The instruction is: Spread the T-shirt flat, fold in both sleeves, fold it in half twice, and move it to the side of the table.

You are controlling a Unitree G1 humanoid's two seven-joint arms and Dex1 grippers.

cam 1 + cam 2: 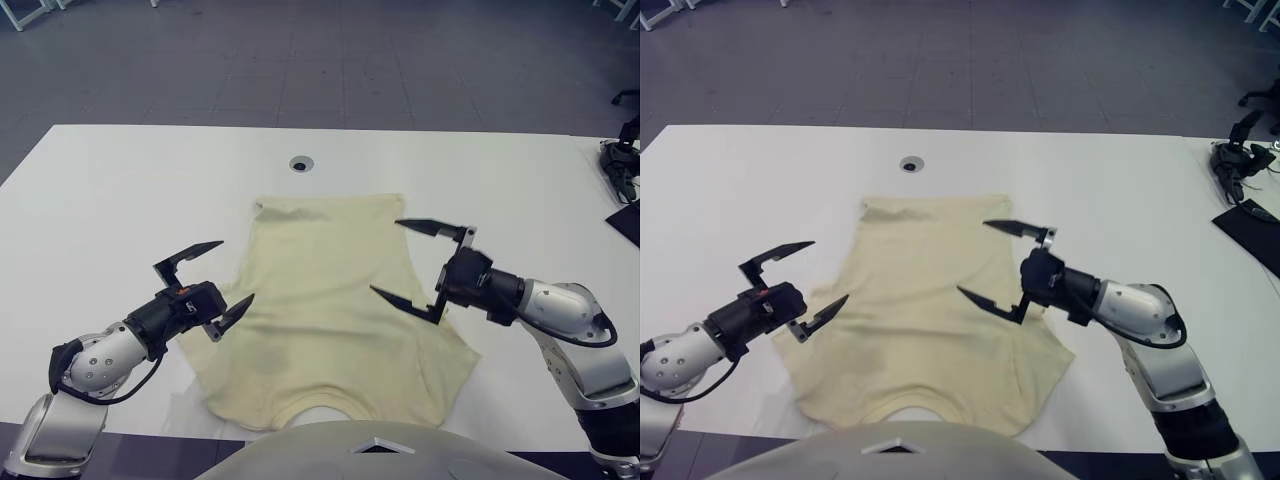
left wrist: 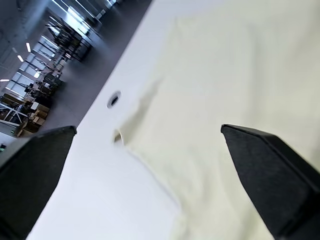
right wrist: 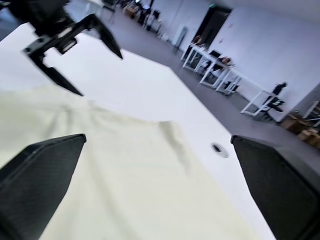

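**Cloth.** A cream T-shirt (image 1: 320, 300) is seen lying flat near the middle of the white table (image 1: 100, 180). Its collar (image 1: 320, 412) is turned toward the robot and its hem (image 1: 330, 200) toward the far side, short of a small round hole (image 1: 301, 163) in the tabletop. Both sleeves are seen jutting out at the sides. The sleeves are therefore judged not yet folded in.

**Grippers.**
- The left gripper (image 1: 235, 270) is held above the shirt's left edge. Its fingers are spread wide and nothing is held.
- The right gripper (image 1: 385, 256) is held above the right half of the cloth. It is likewise spread wide and empty.
- Neither is seen touching the fabric.

**Step.** Folding in the sleeves is judged to be the one in hand.

**Next move.** Both grippers need to be lowered to one side of the shirt to fold in a sleeve. The sleeve needs to be pinched, then folded inward over the shirt's body.
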